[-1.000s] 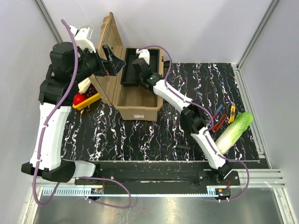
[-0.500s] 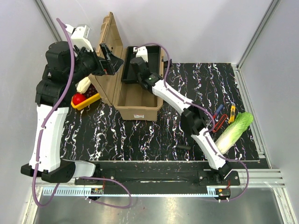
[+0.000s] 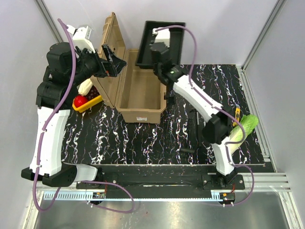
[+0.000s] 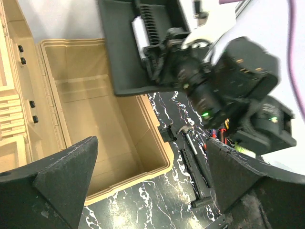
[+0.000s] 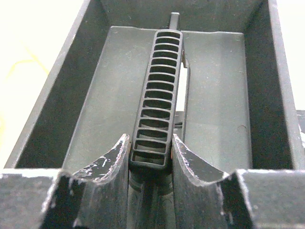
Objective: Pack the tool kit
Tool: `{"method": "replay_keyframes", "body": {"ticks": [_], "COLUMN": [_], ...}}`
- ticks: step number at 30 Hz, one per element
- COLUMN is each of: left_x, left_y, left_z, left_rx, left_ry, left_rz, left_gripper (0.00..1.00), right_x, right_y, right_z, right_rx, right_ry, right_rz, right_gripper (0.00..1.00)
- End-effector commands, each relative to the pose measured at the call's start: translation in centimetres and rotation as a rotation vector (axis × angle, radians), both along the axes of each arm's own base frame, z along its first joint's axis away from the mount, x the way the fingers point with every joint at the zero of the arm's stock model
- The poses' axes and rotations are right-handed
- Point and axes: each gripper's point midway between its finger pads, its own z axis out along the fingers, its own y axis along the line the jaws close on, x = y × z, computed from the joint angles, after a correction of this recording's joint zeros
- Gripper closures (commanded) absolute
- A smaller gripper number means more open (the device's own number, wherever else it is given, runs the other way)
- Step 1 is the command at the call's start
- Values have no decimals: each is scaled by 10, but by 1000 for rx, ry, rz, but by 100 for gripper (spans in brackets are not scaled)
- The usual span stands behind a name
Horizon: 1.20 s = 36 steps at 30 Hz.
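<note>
The tan toolbox (image 3: 143, 102) stands open and looks bare inside, its lid (image 3: 112, 38) upright on the left. It also shows in the left wrist view (image 4: 95, 119). My right gripper (image 3: 159, 47) is shut on the ribbed handle (image 5: 157, 90) of the black inner tray (image 3: 150, 43) and holds it in the air above the box's far end. In the right wrist view the right gripper (image 5: 150, 143) clamps the handle's near end. My left gripper (image 3: 114, 59) is open and empty beside the lid; in its own view (image 4: 151, 143) it looks down on the box. A hammer (image 4: 189, 143) lies on the mat right of the box.
A yellow tray (image 3: 88, 102) of fruit sits left of the toolbox, behind the lid. A cabbage (image 3: 240, 131) and a small yellow tool (image 3: 236, 113) lie at the right of the black marbled mat (image 3: 119, 138). Walls close the back and both sides.
My right gripper has lifted the black tray out of the toolbox, up and toward the back right. The left arm drew back slightly, then stayed still.
</note>
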Motion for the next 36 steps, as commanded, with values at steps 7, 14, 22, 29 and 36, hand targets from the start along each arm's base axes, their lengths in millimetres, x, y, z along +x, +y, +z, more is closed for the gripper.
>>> {"method": "replay_keyframes", "body": {"ticks": [7,14,22,29,36], "left_x": [-4,2,8,11,16], "left_y": [-2,-9,-14,-17,-19], "left_z": [20,17,14,14,12], "left_rx": [-30,-46,-51,-52,-51], "left_ry": [-53,-33,-23,-21,-11], "left_rz": [-7,-33,-45,-55,-57], "left_gripper": [1,1,1,1,1], "right_x": [-12,-19,15,51,70], "right_y": [-224,-311,-348,-347,-342], "right_z": [32,-50,-134,-208,-225], "right_rx": [169,235,256,221,205], "right_ry": [-97,26,140,241,293], "right_rz": [-366,-470,-466,-458,-428], "right_gripper": [100,100,100,100,100]}}
